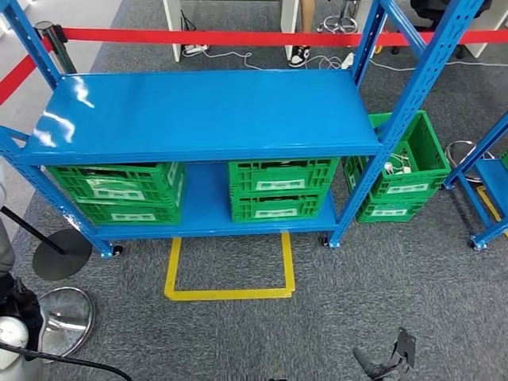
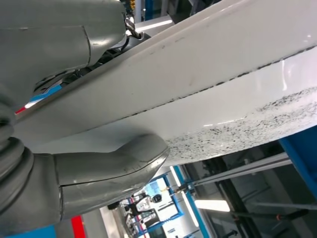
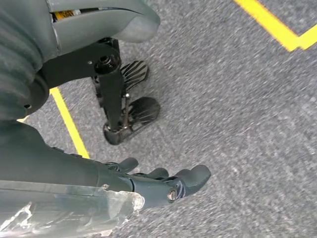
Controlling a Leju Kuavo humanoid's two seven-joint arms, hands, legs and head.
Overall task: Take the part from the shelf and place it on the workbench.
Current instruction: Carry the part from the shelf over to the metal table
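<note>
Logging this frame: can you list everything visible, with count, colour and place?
shelf: one, blue, centre, top level bare
crates: six, green, in stacks of two; two stacks on the lower level, one on the floor at the shelf's right end
white items: a few, in the top floor crate
tape: red, stretched behind the shelf
floor mark: one, yellow, open rectangle in front of the shelf
stand bases: two, one dark and one shiny, on the floor at left
shoe: one, a person's, black and white, far side
left robot hand: grey, against a white surface
right robot hand: dark, fingers extended, above the carpet
</note>
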